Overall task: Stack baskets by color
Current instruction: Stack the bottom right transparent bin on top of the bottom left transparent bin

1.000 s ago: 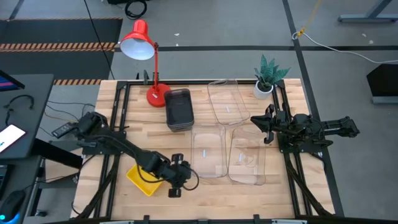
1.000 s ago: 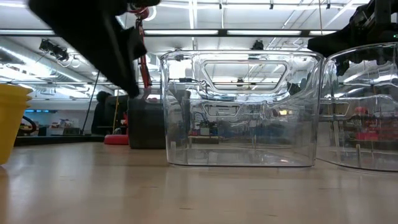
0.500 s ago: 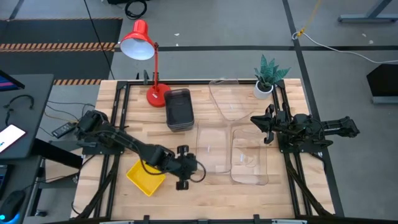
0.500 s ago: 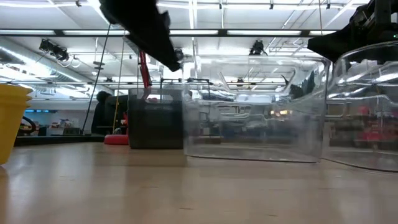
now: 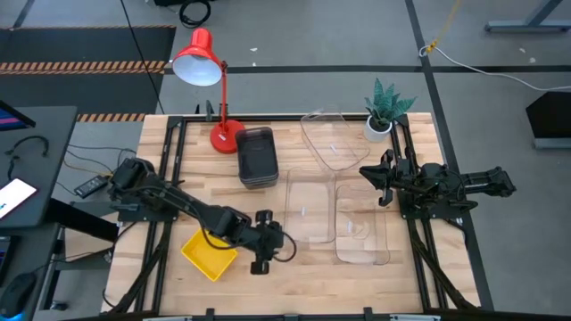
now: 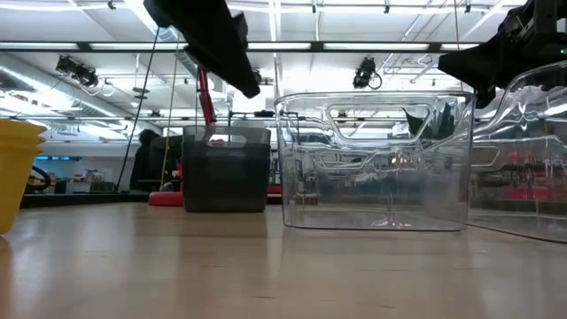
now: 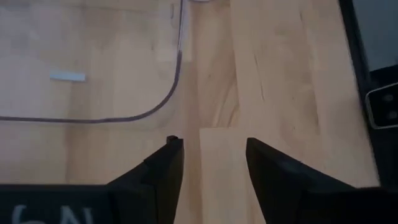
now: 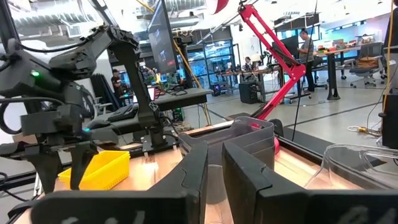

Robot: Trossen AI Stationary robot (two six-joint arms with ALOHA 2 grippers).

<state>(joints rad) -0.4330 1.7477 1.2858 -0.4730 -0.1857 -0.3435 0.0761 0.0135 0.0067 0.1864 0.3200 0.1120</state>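
Observation:
My left gripper (image 5: pixel 278 242) (image 7: pixel 208 146) hovers open above bare wood, just left of a clear basket (image 5: pixel 310 212) whose rounded corner (image 7: pixel 163 93) lies beyond the fingertips. That basket stands upright on its base, side by side with a second clear one (image 5: pixel 361 227); whether they touch, I cannot tell. A third clear basket (image 5: pixel 330 141) lies at the far edge. The yellow basket (image 5: pixel 210 252) sits near left, behind the gripper. The dark grey stack (image 5: pixel 256 158) stands by the lamp. My right gripper (image 5: pixel 364 174) (image 8: pixel 214 155) waits at the right edge, a narrow gap between its fingers.
A red desk lamp (image 5: pixel 214 89) stands at the far left and a small potted plant (image 5: pixel 384 111) at the far right. Black rails (image 5: pixel 169 178) run along both sides of the table. Bare wood lies along the near edge (image 5: pixel 303 285).
My left gripper has moved from beside the yellow basket toward the table's right edge and risen a little. The near-middle clear basket has slid along the table to the right and slightly farther away. The clear basket next to it has shifted right as well.

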